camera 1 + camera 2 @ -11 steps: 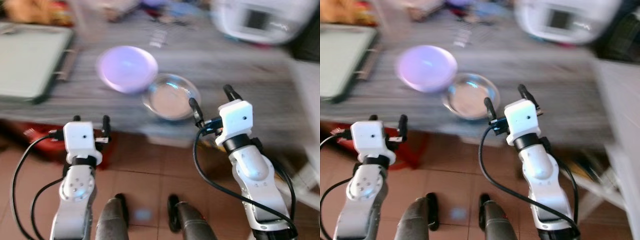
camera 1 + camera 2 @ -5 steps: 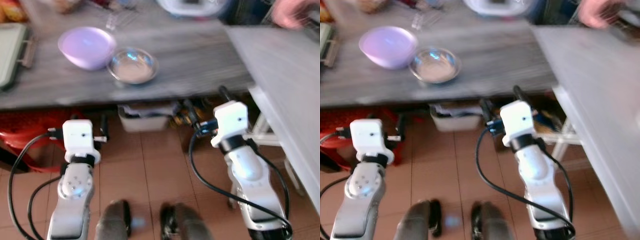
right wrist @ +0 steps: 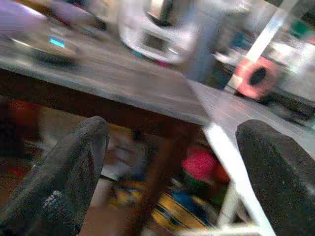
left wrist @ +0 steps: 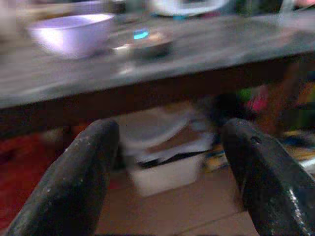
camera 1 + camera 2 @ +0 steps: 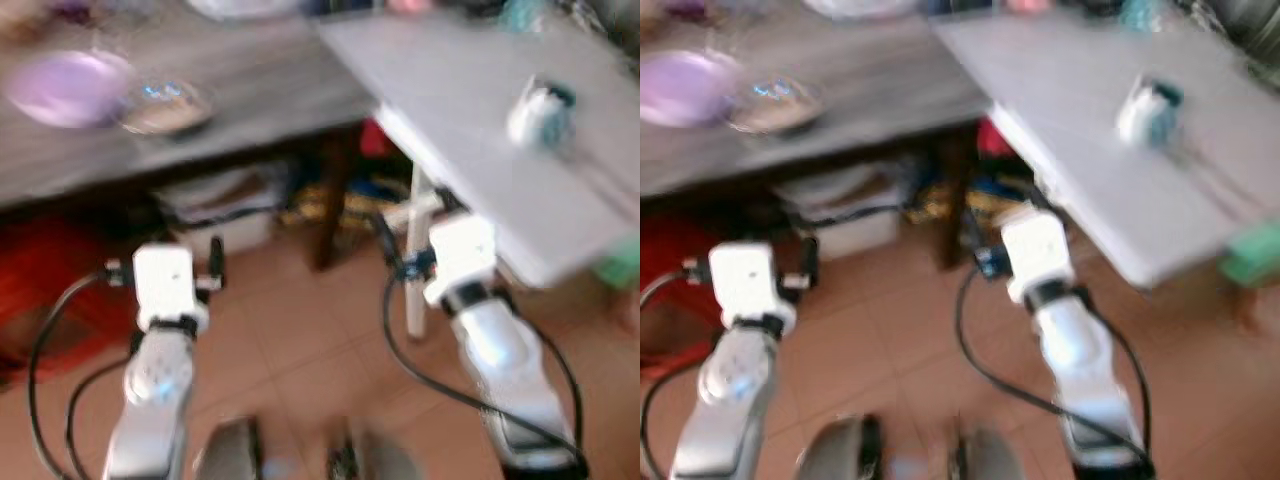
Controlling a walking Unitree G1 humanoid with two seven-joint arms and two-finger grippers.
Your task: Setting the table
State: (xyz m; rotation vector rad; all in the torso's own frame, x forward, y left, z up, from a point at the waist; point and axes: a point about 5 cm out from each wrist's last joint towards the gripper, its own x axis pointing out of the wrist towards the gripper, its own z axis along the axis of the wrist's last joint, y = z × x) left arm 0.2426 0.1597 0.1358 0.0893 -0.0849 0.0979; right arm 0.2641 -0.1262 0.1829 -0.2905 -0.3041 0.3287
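So far nothing is being carried: both the left end effector point(image 4: 167, 182) and right end effector point(image 3: 172, 177) are being held apart, while bowl point(image 5: 68, 88) and dish point(image 5: 160, 105) are sitting on the counter point(image 5: 250, 70), apparently untouched.

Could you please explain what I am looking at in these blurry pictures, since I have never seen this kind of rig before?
This is a humanoid robot seen through its own cameras. Two pictures come from its head, looking down at its silver arms, and they are blurred. The other two come from cameras on its wrists, looking out between each gripper's black fingers. The left gripper and right gripper are both open and hold nothing, raised above the tiled floor. Ahead stands a dark wooden table carrying a purple bowl and, right beside it, a metal bowl. To the robot's right is a pale grey table with a small white and teal object, too blurred to identify.
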